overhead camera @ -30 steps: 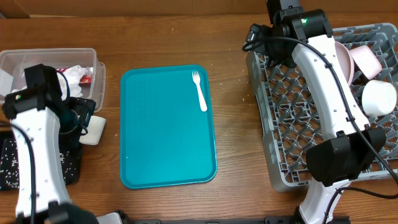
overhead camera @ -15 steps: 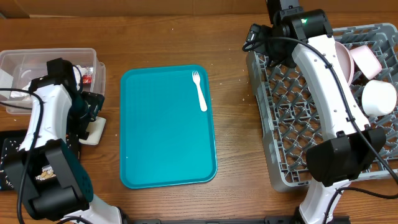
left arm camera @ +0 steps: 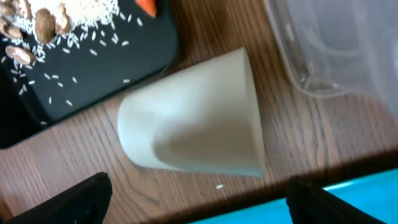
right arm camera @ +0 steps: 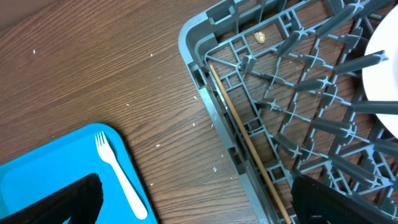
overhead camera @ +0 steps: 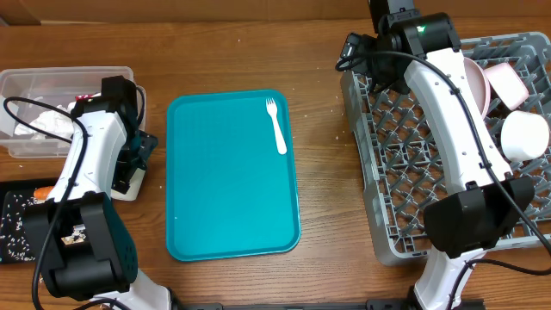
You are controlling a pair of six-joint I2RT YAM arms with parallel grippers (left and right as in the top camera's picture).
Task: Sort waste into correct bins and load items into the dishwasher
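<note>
The small white cup (left arm camera: 193, 115) lies on its side on the wood between the black tray (left arm camera: 93, 68) and the clear tub (left arm camera: 336, 50). My left gripper (left arm camera: 199, 196) is open and empty just in front of it; overhead the arm covers most of the cup (overhead camera: 129, 182). Rice, nuts and a carrot (overhead camera: 43, 191) lie on the black tray (overhead camera: 17, 228). White napkins (overhead camera: 43, 127) fill the tub (overhead camera: 52, 79). The white fork (overhead camera: 275, 126) lies on the teal tray. My right gripper (right arm camera: 196, 199) is open and empty over the grey rack's corner (right arm camera: 205, 62).
The teal tray (overhead camera: 232, 181) fills the table's middle. The rack (overhead camera: 387, 172) holds a pink plate (overhead camera: 475, 82), a pink bowl (overhead camera: 508, 82) and a white bowl (overhead camera: 523, 136). A wooden stick (right arm camera: 249, 143) lies in the rack near its left wall.
My left arm has come down, so its gripper now sits lower by the cup. The napkins in the tub are uncovered. The right arm has not moved.
</note>
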